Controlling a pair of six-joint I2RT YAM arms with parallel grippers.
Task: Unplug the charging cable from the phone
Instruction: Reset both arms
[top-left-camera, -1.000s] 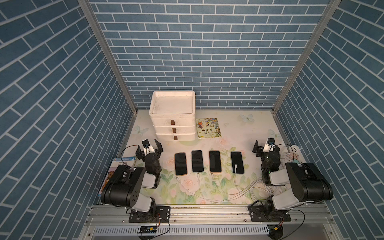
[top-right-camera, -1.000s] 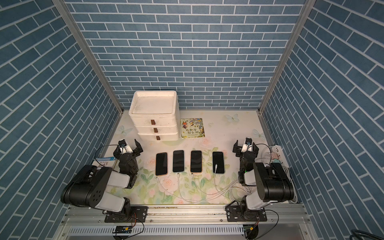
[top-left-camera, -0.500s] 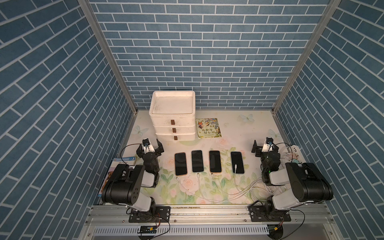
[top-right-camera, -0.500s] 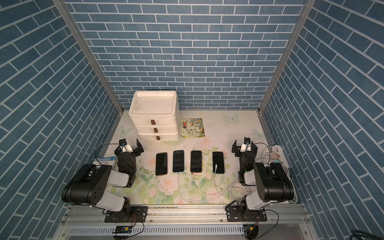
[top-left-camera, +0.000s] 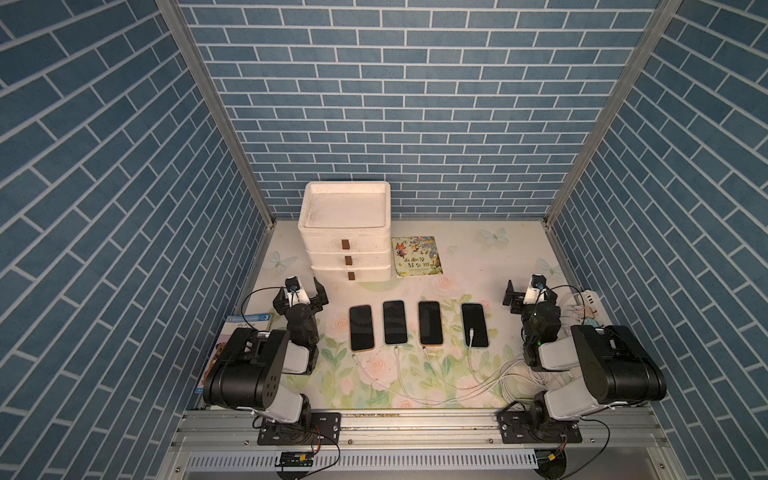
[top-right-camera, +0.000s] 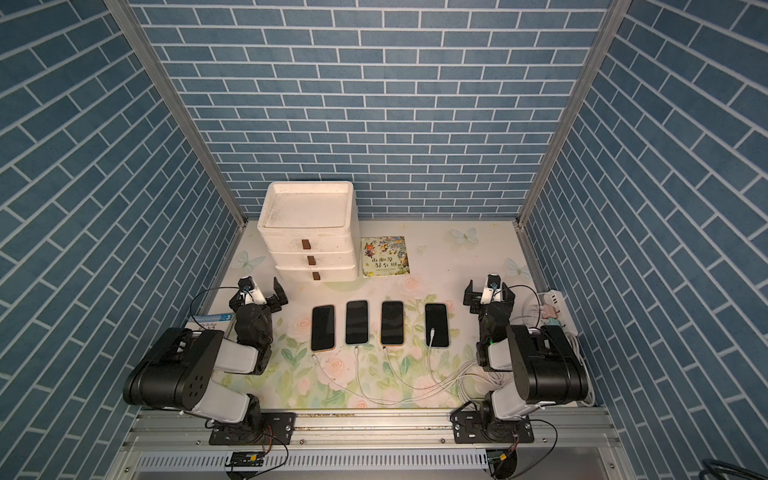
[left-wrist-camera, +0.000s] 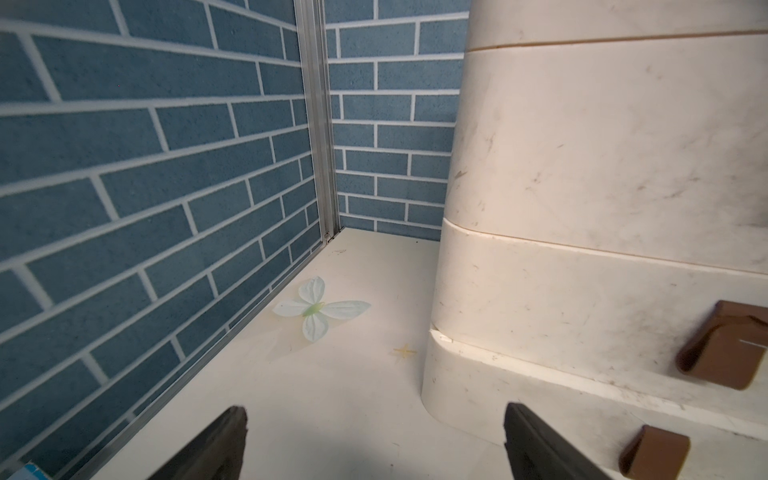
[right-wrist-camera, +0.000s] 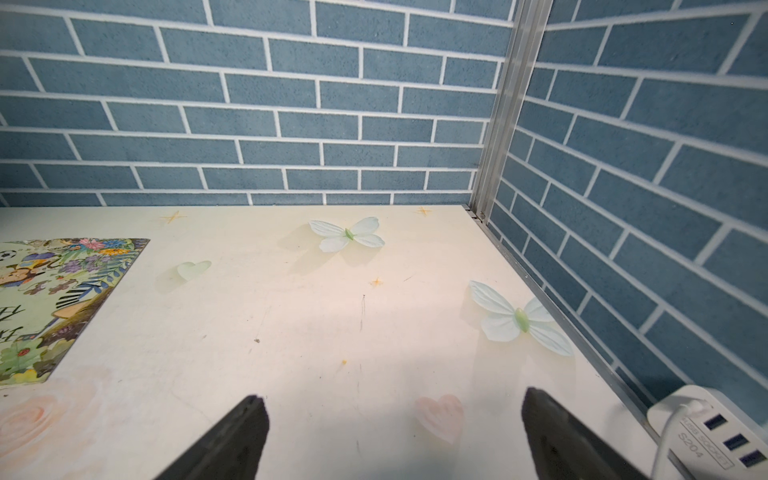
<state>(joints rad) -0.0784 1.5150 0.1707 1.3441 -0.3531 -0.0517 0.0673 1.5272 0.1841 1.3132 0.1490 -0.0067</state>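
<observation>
Several dark phones lie in a row mid-table in both top views, from the leftmost phone (top-left-camera: 360, 328) to the rightmost phone (top-left-camera: 473, 325) (top-right-camera: 436, 324). White charging cables (top-left-camera: 432, 380) (top-right-camera: 374, 386) run from their near ends toward the right side. One cable end rests on the rightmost phone's screen. From here I cannot tell which plugs are seated. My left gripper (top-left-camera: 300, 296) (top-right-camera: 257, 297) (left-wrist-camera: 374, 415) stands open and empty left of the row. My right gripper (top-left-camera: 531, 293) (top-right-camera: 489, 294) (right-wrist-camera: 392, 401) stands open and empty right of it. Neither wrist view shows a phone.
A white three-drawer box (top-left-camera: 345, 249) (left-wrist-camera: 582, 208) stands at the back, close to my left gripper. A picture book (top-left-camera: 417, 255) (right-wrist-camera: 50, 299) lies beside it. Another book (top-left-camera: 245, 328) lies under the left arm. A power strip (top-left-camera: 588, 301) (right-wrist-camera: 715, 428) sits by the right wall.
Both grippers have shifted very slightly. The phones and the cables stay where they were.
</observation>
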